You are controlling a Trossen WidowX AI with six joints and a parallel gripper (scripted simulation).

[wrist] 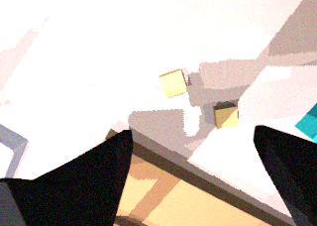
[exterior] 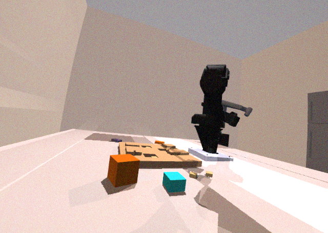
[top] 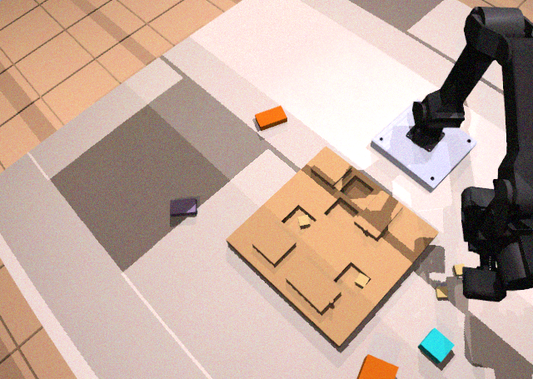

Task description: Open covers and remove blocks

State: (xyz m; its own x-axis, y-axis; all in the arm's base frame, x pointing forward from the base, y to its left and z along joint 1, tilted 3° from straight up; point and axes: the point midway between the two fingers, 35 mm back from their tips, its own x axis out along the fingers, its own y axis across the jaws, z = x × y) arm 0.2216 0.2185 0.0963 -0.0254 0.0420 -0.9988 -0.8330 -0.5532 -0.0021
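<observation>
The tan puzzle board lies flat. Its raised covers include one at the back, one at the right, one at the left and one in front; all stand beside well openings. One small yellow block sits in the left well, another in the front well. Two wells near the back look empty. Two yellow blocks, one nearer the cyan block and one farther off, rest on the table, clear of the board. My gripper is open and empty above them.
A cyan block and a large orange block stand off the board's front right. A flat orange block and a purple block lie farther off. The arm's pale base plate is near the board.
</observation>
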